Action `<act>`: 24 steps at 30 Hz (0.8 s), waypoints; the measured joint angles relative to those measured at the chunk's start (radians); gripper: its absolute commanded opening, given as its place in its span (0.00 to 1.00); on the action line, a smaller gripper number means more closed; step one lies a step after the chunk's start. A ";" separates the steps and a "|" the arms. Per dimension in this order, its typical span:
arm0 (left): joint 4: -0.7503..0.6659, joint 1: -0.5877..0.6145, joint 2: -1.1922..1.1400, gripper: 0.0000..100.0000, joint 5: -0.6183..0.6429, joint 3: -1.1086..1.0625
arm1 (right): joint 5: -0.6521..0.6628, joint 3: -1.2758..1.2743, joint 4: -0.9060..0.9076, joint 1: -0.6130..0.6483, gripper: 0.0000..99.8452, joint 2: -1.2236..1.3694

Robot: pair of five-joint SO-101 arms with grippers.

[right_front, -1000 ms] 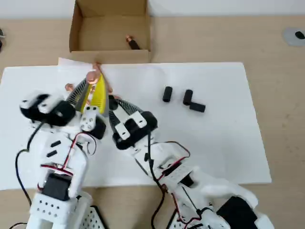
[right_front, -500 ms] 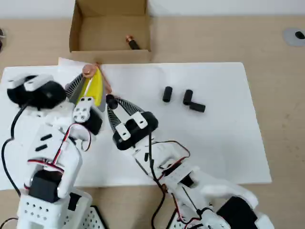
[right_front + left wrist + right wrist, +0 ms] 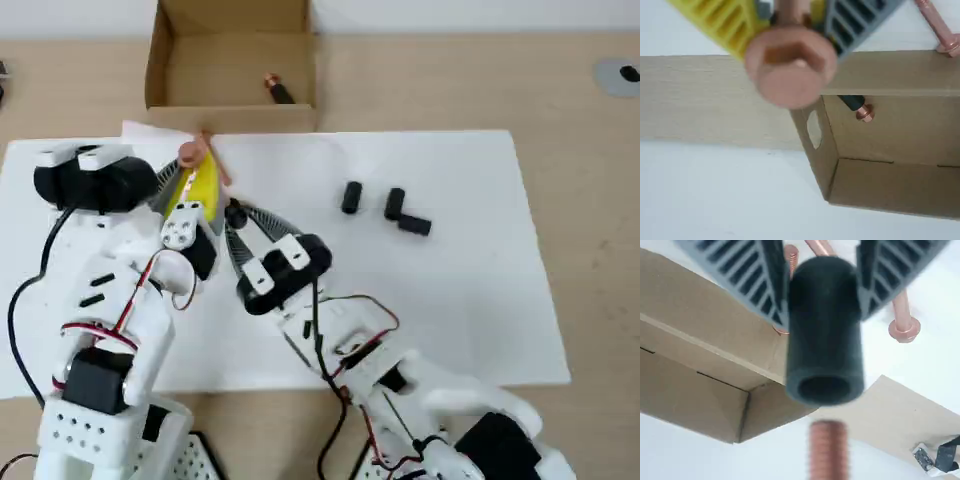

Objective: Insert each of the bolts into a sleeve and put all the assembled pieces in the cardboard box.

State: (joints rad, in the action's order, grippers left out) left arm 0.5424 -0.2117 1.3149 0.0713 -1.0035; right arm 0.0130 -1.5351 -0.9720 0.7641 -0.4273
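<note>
- The left gripper [image 3: 193, 168], one finger yellow and one grey, hangs over the far left part of the white sheet [image 3: 450, 300], just short of the cardboard box. Its fingers are clamped on a copper bolt [image 3: 191, 153]. In the left wrist view the bolt [image 3: 790, 65] shows its flanged hex head towards the camera, and the shank is pinched between the fingers.
- A loose bolt [image 3: 936, 25] lies on the sheet just beside the box's near wall.
- The right gripper [image 3: 237, 218] sits just beside the left one, over the sheet. Its grey fingers are closed on a black sleeve [image 3: 824, 335], gripped on both sides, with the hollow open end clear of the fingertips.
- A threaded copper tip [image 3: 827, 452] shows near the sleeve's mouth, apart from it.
- The cardboard box [image 3: 155, 70] stands on the wooden table [image 3: 580, 180] at the far edge of the sheet, open at the top.
- One assembled piece [image 3: 277, 88], black sleeve with a copper head, lies inside the box near its right wall.
- Three loose sleeves [image 3: 351, 197] lie on the sheet to the right, close together and well apart from both grippers.
</note>
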 measured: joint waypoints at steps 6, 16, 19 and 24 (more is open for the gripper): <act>0.000 0.000 0.000 0.01 0.000 -0.005 | 0.000 0.000 0.000 0.000 0.01 0.000; 0.000 0.000 0.002 0.01 0.006 -0.044 | 0.002 0.000 0.000 0.002 0.01 0.000; 0.000 -0.003 0.002 0.01 0.008 -0.068 | 0.002 0.000 0.000 0.003 0.01 0.000; -0.026 -0.003 0.005 0.01 0.011 -0.091 | 0.002 -0.002 0.002 0.003 0.01 0.000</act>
State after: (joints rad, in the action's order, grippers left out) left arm 0.5163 -0.2148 1.3195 0.0821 -1.0940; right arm 0.0146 -1.5367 -0.9705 0.7672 -0.4273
